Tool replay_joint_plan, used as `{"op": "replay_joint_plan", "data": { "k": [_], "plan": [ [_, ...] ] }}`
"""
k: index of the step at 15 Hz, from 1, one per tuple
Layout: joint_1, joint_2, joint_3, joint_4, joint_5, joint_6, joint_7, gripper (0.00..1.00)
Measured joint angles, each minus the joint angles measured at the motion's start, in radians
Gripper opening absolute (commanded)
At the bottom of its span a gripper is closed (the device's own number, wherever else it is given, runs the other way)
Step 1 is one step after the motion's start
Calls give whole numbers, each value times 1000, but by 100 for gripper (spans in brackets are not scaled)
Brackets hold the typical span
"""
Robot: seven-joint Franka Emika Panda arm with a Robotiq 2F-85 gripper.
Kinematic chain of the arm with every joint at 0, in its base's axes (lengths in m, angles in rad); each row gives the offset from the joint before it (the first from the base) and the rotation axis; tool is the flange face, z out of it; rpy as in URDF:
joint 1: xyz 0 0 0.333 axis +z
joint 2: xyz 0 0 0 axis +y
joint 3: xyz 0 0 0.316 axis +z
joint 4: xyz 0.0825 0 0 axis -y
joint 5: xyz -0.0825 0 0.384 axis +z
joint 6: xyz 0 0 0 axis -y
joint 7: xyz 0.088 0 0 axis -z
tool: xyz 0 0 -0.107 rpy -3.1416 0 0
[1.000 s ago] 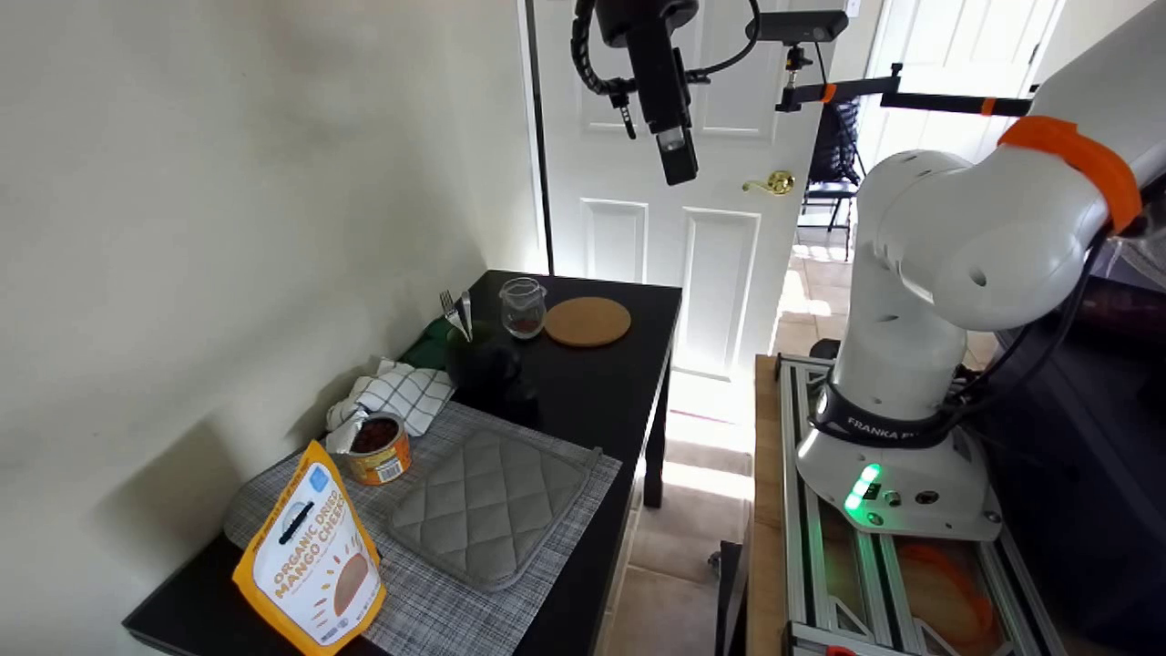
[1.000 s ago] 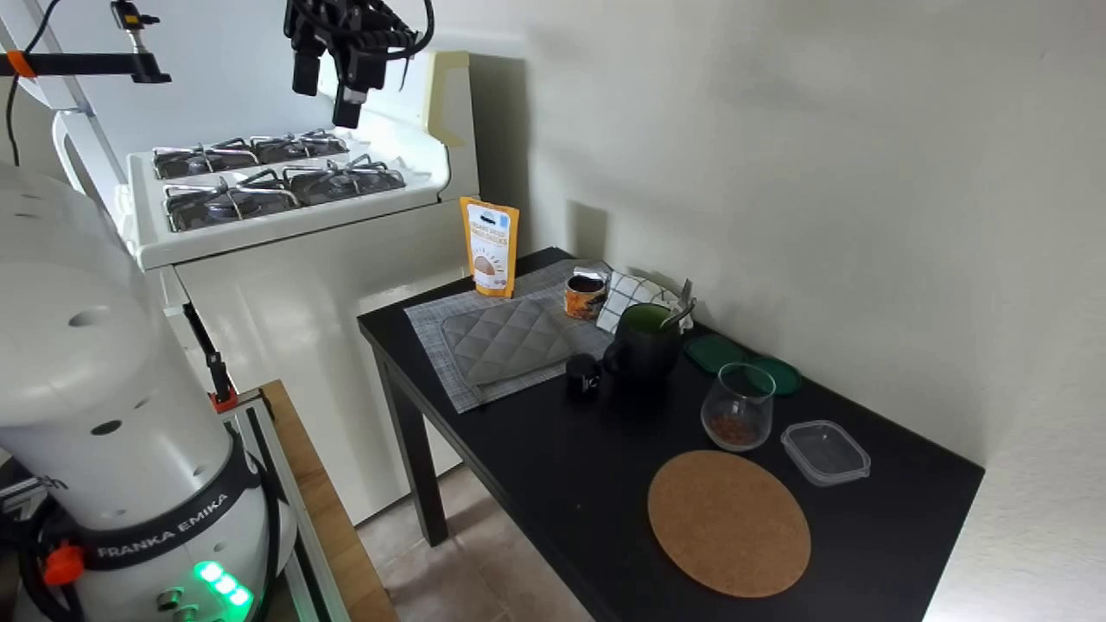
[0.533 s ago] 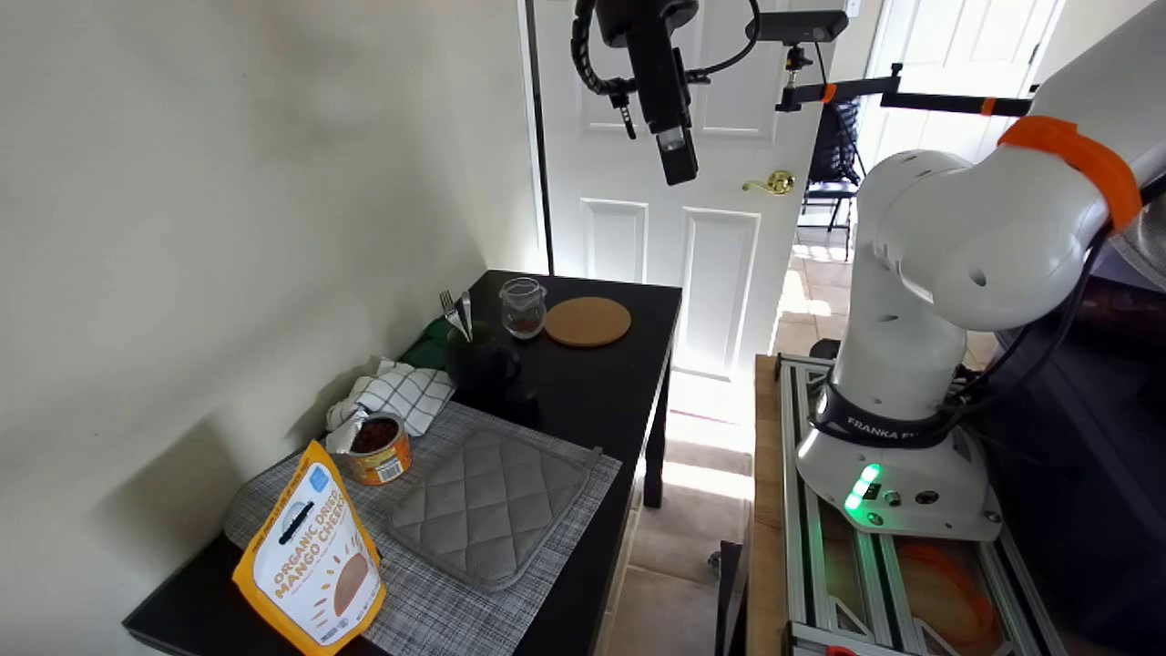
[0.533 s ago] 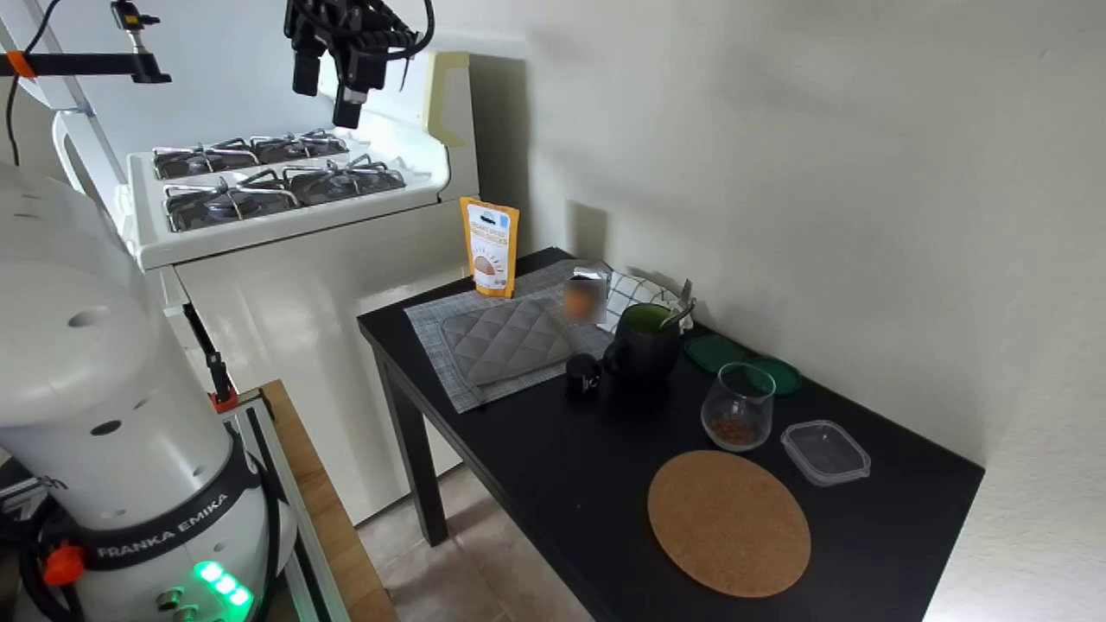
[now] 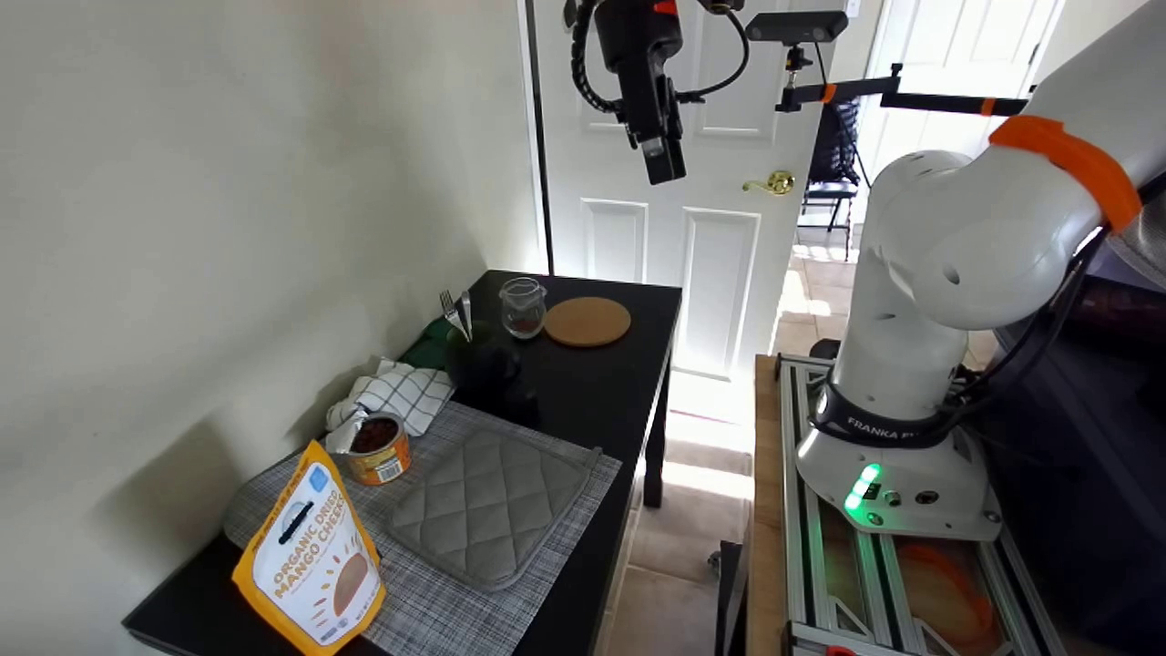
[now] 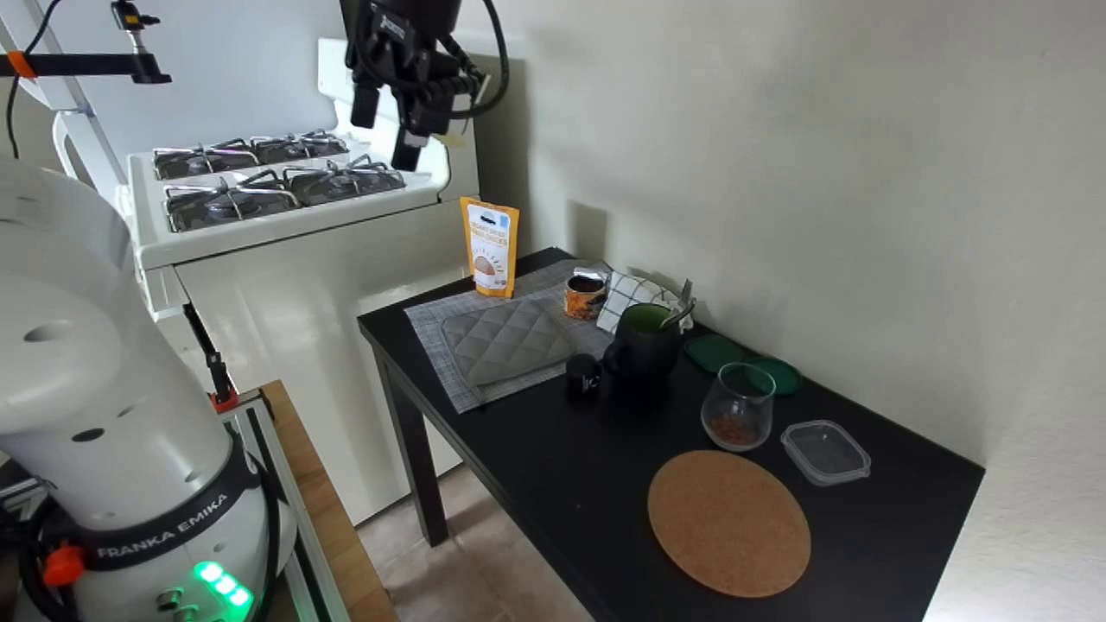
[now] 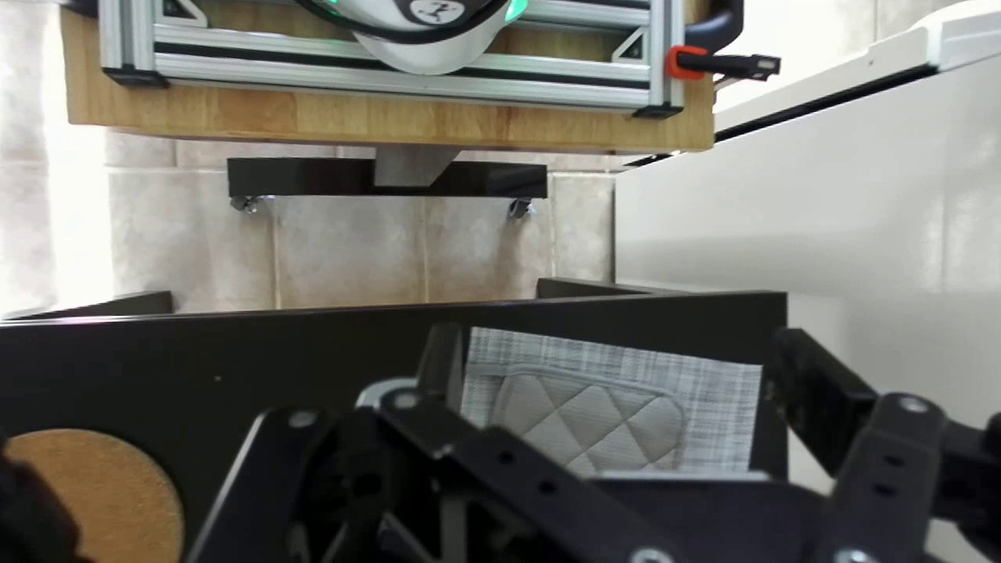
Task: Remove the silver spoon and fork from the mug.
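Note:
A dark mug (image 6: 641,345) with a green inside stands on the black table in both exterior views (image 5: 475,363). The silver fork (image 5: 450,306) leans in it, tines up. A second slim silver utensil, seemingly the spoon (image 5: 467,312), stands beside the fork; its lower end is hidden in the mug. Both utensils lean to the mug's wall-side rim in an exterior view (image 6: 683,307). My gripper (image 6: 385,134) is open and empty, high above the table and well away from the mug. Its spread fingers also show in the wrist view (image 7: 620,352), where mug and utensils are out of view.
A small black cup (image 6: 583,374) is beside the mug. A stemless glass (image 6: 736,410), green lids (image 6: 715,352), a clear container (image 6: 826,453) and a cork disc (image 6: 730,523) stand beyond. A checked cloth (image 5: 401,396), tin (image 5: 381,456), pouch (image 5: 319,565) and grey potholder (image 5: 492,510) are nearby.
Over the last half second my gripper has moved, right and down in one exterior picture and slightly left in the opposite picture. The mug, fork and spoon have not moved.

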Motion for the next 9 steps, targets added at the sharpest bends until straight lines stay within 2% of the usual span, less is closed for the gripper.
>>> {"op": "replay_joint_plan", "data": {
  "k": [3, 9],
  "plan": [
    [-53, 49, -7, 1, -58, 68, -2, 100],
    [-50, 50, -4, 3, -57, 67, -2, 100]
  ]
}}
